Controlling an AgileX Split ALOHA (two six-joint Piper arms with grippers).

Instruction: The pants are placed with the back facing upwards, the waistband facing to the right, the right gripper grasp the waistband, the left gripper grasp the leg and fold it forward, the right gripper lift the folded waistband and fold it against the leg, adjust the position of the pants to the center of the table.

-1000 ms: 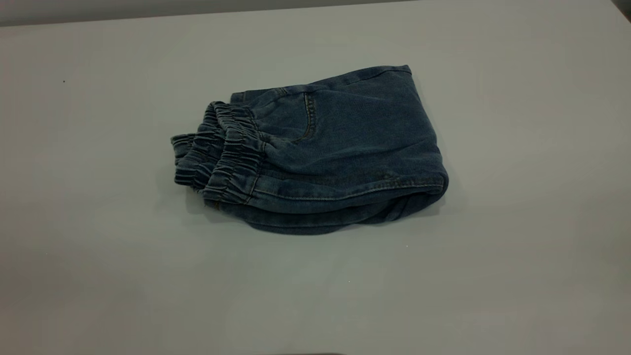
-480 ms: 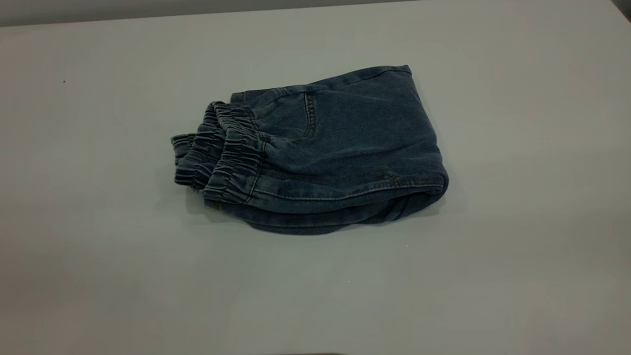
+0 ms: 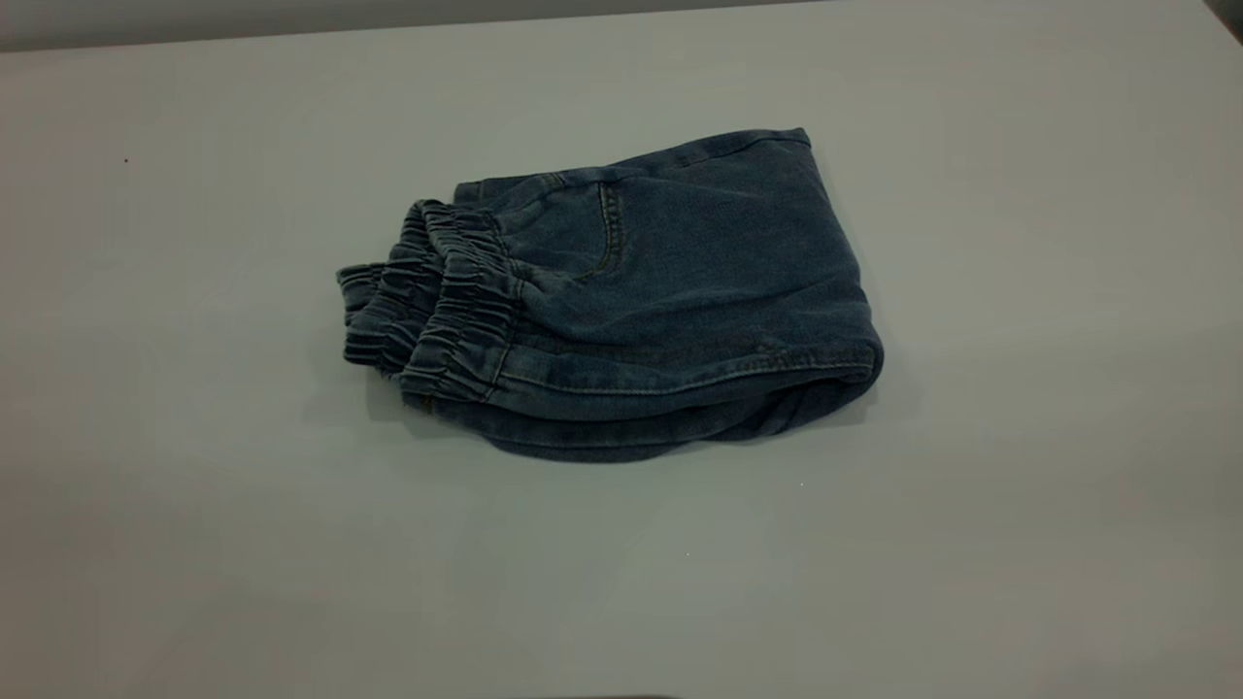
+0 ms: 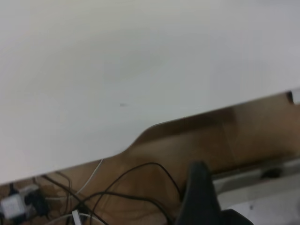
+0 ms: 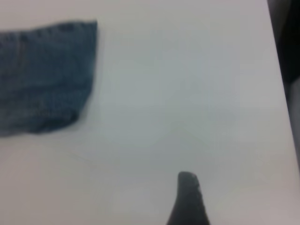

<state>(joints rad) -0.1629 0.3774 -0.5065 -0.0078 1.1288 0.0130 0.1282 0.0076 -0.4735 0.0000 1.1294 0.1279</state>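
Observation:
The blue denim pants lie folded in a compact bundle near the middle of the white table. The puckered waistband lies stacked at the bundle's left end, and a pocket seam shows on top. Neither gripper appears in the exterior view. In the right wrist view a corner of the pants lies well away from the right gripper, which hovers over bare table. In the left wrist view the left gripper hangs past the table edge, far from the pants.
Below the table edge in the left wrist view are a brown floor, black and white cables and a small white plug block. A dark strip marks the table's side edge in the right wrist view.

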